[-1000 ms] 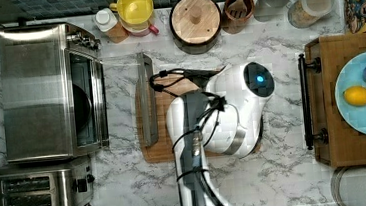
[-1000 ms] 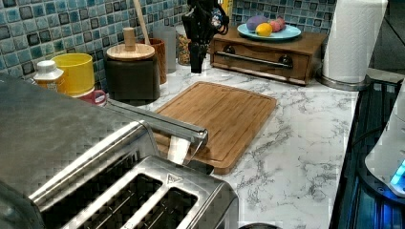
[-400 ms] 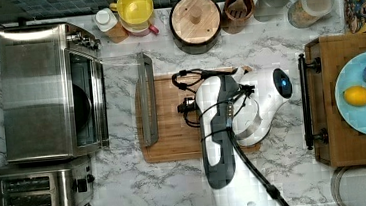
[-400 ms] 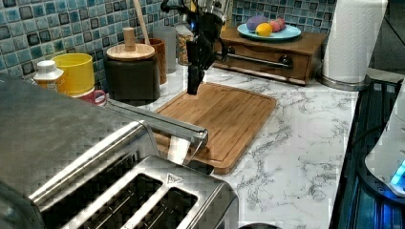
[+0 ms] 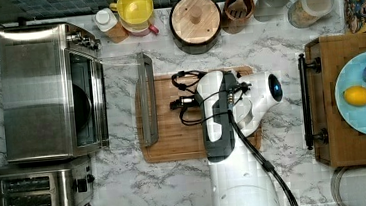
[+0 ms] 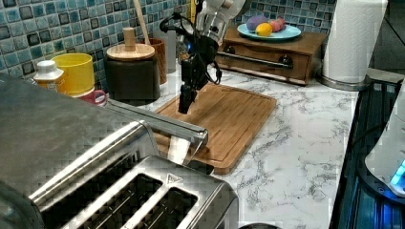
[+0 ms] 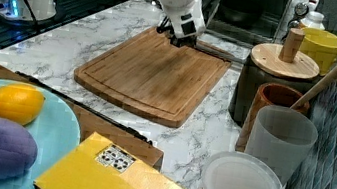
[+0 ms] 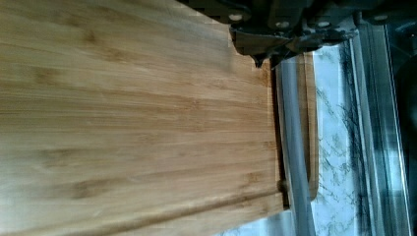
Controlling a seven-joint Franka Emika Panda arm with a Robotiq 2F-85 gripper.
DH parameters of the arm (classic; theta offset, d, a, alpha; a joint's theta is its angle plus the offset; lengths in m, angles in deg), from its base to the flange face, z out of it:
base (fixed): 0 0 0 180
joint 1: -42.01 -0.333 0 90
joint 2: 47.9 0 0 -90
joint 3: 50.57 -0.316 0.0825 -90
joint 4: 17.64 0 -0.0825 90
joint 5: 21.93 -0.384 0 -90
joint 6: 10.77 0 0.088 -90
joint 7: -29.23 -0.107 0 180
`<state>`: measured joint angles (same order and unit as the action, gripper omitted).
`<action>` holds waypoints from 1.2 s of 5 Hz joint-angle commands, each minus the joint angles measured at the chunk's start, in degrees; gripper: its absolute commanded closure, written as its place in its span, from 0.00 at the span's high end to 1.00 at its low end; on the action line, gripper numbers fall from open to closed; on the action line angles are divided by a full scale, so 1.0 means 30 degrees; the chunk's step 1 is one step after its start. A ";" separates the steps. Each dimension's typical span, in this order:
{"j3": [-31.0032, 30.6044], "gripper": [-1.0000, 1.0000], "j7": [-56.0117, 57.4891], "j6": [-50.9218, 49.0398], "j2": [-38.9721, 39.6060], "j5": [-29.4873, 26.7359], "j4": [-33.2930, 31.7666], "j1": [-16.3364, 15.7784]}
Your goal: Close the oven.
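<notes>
Toaster oven (image 5: 44, 90) at the top view's left, its glass door (image 5: 121, 103) folded down flat and jutting toward the top view's right, the bar handle (image 5: 145, 100) resting over the near edge of the wooden cutting board (image 5: 174, 139). I hold the gripper (image 6: 185, 98) low above that board, pointing down, just to the handle's board side; whether its fingers are spread or pressed together I cannot tell. The relation that governs my next move: the handle lies from the gripper toward the top view's left, near but apart, with its long axis running up-and-down in the top view, crosswise to my line of approach.

I judge the door must be caught under or behind this bar and swung up toward the oven mouth. Room is open over the board; the dark canister with a wooden lid (image 5: 195, 16) and the yellow cup (image 5: 135, 7) stand beyond the handle's far end, and the two-slot toaster (image 5: 40, 188) sits beside the oven, clear of the door's swing.
</notes>
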<state>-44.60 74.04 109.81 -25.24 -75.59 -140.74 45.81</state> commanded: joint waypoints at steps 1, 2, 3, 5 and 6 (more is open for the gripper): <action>-0.1855 0.00 0.2687 0.1303 -0.0522 -0.4017 0.1682 -0.0240; -0.2113 0.00 0.2259 0.0995 -0.0231 -0.4214 0.1983 -0.0125; -0.2597 0.00 0.1728 0.1266 0.0626 -0.3885 0.2311 -0.0474; -0.3289 0.00 0.2045 -0.0063 -0.0660 -0.5134 0.1515 -0.0413; -0.3661 0.00 0.1659 0.0005 -0.1741 -0.5046 0.1160 -0.0938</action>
<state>-50.91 76.44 111.93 -23.37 -88.85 -141.64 46.34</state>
